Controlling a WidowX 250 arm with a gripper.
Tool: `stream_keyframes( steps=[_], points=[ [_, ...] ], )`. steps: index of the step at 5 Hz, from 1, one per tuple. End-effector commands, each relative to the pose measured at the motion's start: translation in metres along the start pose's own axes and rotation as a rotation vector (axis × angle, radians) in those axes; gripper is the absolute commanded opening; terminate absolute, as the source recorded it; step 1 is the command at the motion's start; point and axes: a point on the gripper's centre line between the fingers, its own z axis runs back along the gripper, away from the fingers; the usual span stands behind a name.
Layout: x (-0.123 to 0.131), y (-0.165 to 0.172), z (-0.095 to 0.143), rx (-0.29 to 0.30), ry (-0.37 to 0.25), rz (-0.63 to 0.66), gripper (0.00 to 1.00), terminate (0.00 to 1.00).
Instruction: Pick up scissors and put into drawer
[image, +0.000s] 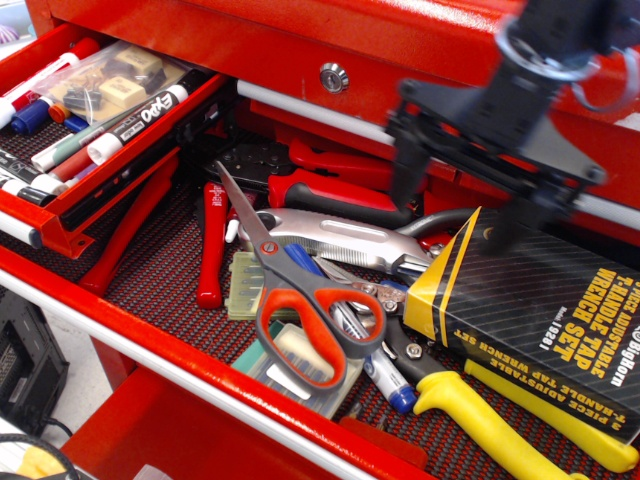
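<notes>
The scissors (284, 270) lie in the wide lower drawer on top of other tools. Their silver blades point up and left, and the grey and orange-red handle loops (318, 330) face the front edge. The narrow shallow red drawer (62, 238) stands open at the upper left and holds markers and a clear bag. My black gripper (455, 205) is blurred with motion and hangs open and empty over the back of the wide drawer, up and to the right of the scissors. It touches nothing.
The wide drawer with the red-black mesh liner (160, 285) holds red-handled pliers (210, 245), a silver tool (340, 240), yellow-handled snips (500, 425), a blue marker (385, 380) and a black and yellow tap wrench box (545, 320). A closed red drawer with a lock (334, 77) stands behind.
</notes>
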Motion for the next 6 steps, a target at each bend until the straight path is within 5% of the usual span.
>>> stream_keyframes(
  steps=[1, 3, 6],
  points=[
    [-0.006, 0.056, -0.013, -0.006, -0.034, 0.311, 1.00, 0.00],
    [-0.010, 0.086, -0.059, -0.110, -0.037, 0.369, 1.00, 0.00],
    [-0.012, 0.075, -0.106, -0.223, -0.032, 0.395, 1.00, 0.00]
  ],
)
